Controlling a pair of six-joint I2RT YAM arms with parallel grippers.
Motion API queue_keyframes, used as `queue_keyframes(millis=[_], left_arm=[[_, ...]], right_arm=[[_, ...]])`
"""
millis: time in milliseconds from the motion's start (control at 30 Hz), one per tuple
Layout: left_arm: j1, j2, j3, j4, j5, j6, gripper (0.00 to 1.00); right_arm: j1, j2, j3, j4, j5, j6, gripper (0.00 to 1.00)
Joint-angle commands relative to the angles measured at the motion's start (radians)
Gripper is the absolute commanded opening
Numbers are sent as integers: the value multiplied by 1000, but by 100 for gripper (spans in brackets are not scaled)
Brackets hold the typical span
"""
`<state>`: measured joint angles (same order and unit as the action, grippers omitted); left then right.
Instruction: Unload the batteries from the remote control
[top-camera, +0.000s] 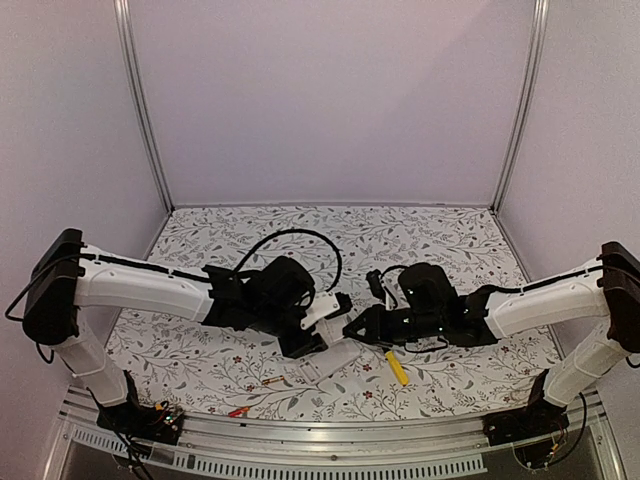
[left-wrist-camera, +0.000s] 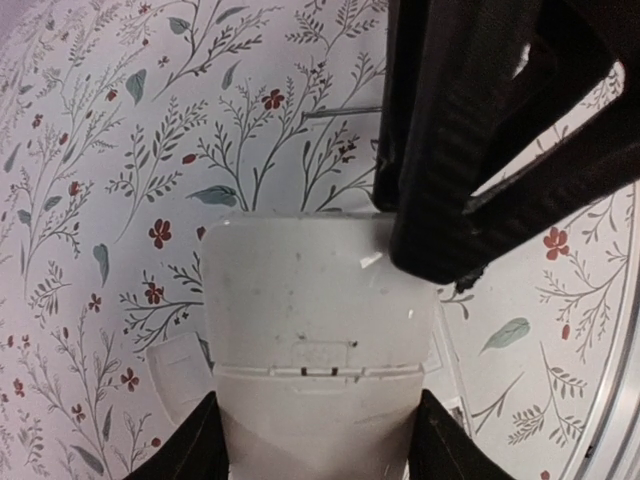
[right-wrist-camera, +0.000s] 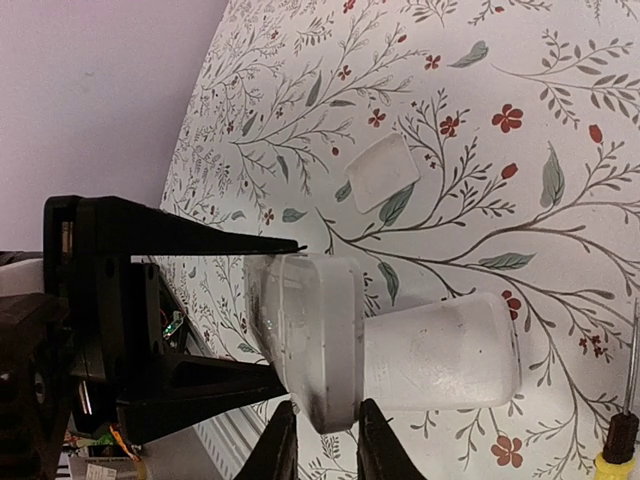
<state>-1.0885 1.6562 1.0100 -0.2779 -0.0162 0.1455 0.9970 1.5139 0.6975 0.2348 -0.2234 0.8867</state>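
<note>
The white remote control (top-camera: 328, 310) is held off the table by my left gripper. My left gripper (left-wrist-camera: 320, 445) is shut on its body, one finger (left-wrist-camera: 195, 450) on each side. My right gripper (right-wrist-camera: 322, 440) is part open at the remote control's (right-wrist-camera: 310, 340) end edge, fingers (right-wrist-camera: 282, 445) on either side. In the left wrist view the remote (left-wrist-camera: 320, 300) shows a closed seam across it, with the right gripper's black frame (left-wrist-camera: 480, 130) at its far end. One battery (top-camera: 270, 381) lies on the table near the front, and another (top-camera: 238, 410) by the rail.
A larger white plastic piece (right-wrist-camera: 440, 350) lies on the floral table under the remote, also in the top view (top-camera: 325, 362). A small white cover (right-wrist-camera: 380, 172) lies farther off. A yellow-handled screwdriver (top-camera: 397, 367) lies under my right arm. Walls close in the back and sides.
</note>
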Motion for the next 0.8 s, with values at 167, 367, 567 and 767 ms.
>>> queue_keyframes(millis=[167,367,567,767], left_arm=[[-5,17,30,-10,-5,-4,17],[-6,20,33,-13,-6,-6,17],[-6,21,34,-14,-2,-5,17],[-8,22,35,-16,1,-5,17]], right_arm=[[10,19,25,45,-25,4,18],[11,25,25,51,-26,5,17],[17,57,38,58,-33,8,17],[22,86,63,58,-35,1,16]])
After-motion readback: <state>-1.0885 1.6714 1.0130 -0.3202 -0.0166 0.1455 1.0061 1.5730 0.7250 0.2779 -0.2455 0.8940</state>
